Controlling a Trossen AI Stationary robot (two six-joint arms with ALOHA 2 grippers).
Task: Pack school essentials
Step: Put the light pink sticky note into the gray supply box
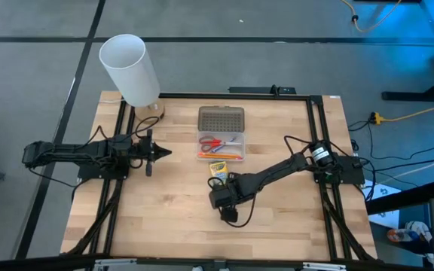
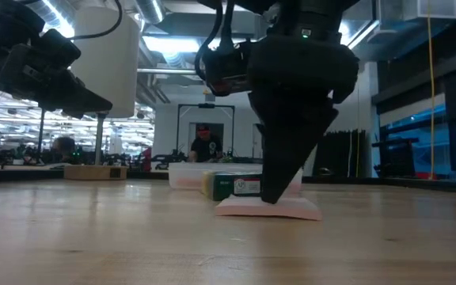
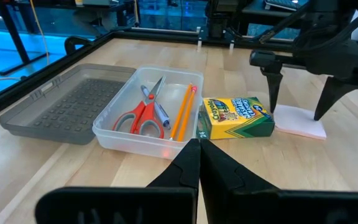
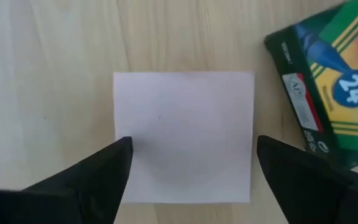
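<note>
A pale pink sticky-note pad (image 4: pixel 184 124) lies flat on the table beside the green-and-yellow crayon box (image 3: pixel 236 117). My right gripper (image 4: pixel 191 152) points down over the pad, open, with one finger at each of two opposite edges. Red-handled scissors (image 3: pixel 140 113), two orange pencils (image 3: pixel 184 112) and the blue pen (image 3: pixel 156 111) lie inside the clear case (image 3: pixel 143 142). Its grey dotted lid (image 3: pixel 64 107) lies open beside it. My left gripper (image 3: pixel 199 152) is shut and hovers near the table's left side (image 1: pixel 159 153), facing the case. My right gripper comes at the sticky-note pad from above, pointing down, its fingers (image 4: pixel 107 171) spread to the pad's two side edges (image 4: pixel 120 137). I cannot tell whether the fingertips touch the pad. The pad lies flat on the table.
A tall white cylinder (image 1: pixel 130 69) stands at the table's far left corner. The crayon box (image 1: pixel 218 169) sits between the case (image 1: pixel 221 147) and my right gripper (image 1: pixel 228 202). Bare wood stretches along the near edge. A person shows far off in the room (image 2: pixel 204 142).
</note>
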